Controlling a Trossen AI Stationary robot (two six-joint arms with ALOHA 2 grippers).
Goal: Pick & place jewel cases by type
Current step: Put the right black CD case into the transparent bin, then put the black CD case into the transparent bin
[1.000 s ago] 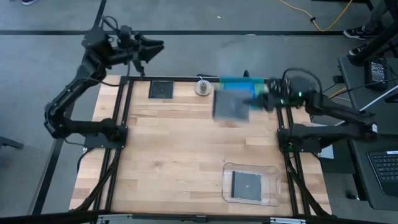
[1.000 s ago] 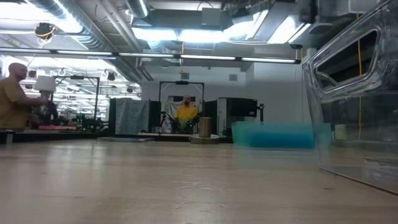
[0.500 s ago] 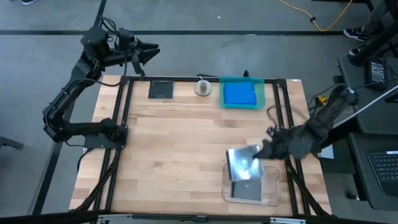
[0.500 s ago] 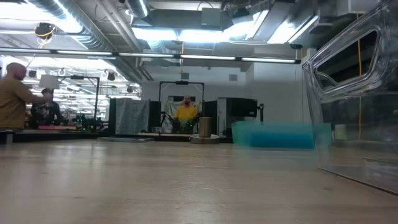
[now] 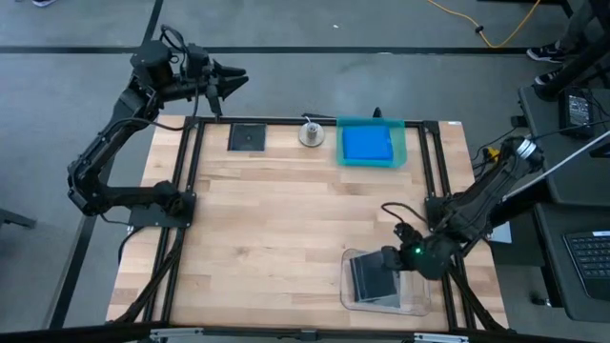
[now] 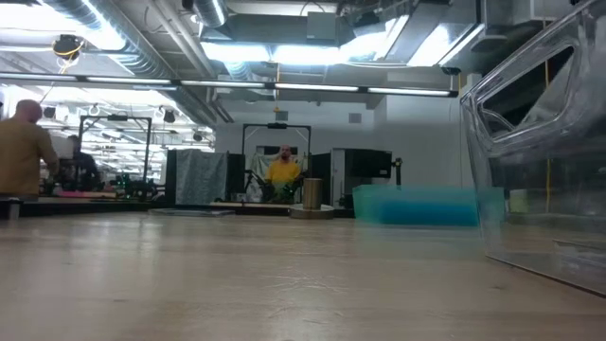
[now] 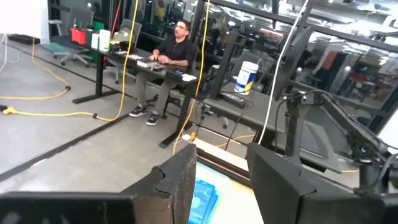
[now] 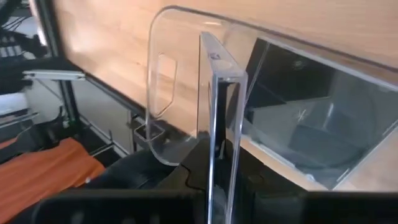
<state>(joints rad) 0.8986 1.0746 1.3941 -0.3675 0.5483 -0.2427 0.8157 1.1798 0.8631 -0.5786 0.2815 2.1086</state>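
My right gripper (image 5: pixel 389 260) is shut on a dark jewel case (image 5: pixel 367 276) and holds it over the clear tray (image 5: pixel 417 303) at the table's near right. Another dark case (image 8: pixel 311 143) lies flat inside that tray. A blue jewel case (image 5: pixel 366 145) lies in the teal tray (image 5: pixel 400 143) at the far edge. One more dark case (image 5: pixel 247 136) lies flat on the table at the far left. My left gripper (image 5: pixel 233 76) hangs open beyond the far left corner, pointing level, with nothing between its fingers (image 7: pixel 180 180). My right gripper pinches the dark case between its two fingers by one edge (image 8: pixel 214 168). The fingers slant down from the table's right side. The case sticks out ahead of them, tilted up on edge over the tray's left half. Whether it touches the tray I cannot tell.
A small metal cylinder (image 5: pixel 311 133) stands at the far edge between the dark case and the teal tray. The clear tray's tall wall with a handle cutout (image 8: pixel 165 81) rises just beyond the held case. Bare wood fills the table's middle and left. People work at desks behind the table.
My right gripper has swung from beside the teal tray at the far edge toward the near right and down to the clear tray, carrying the dark case. It has rolled and tipped downward, so the case has gone from flat to tilted on edge.
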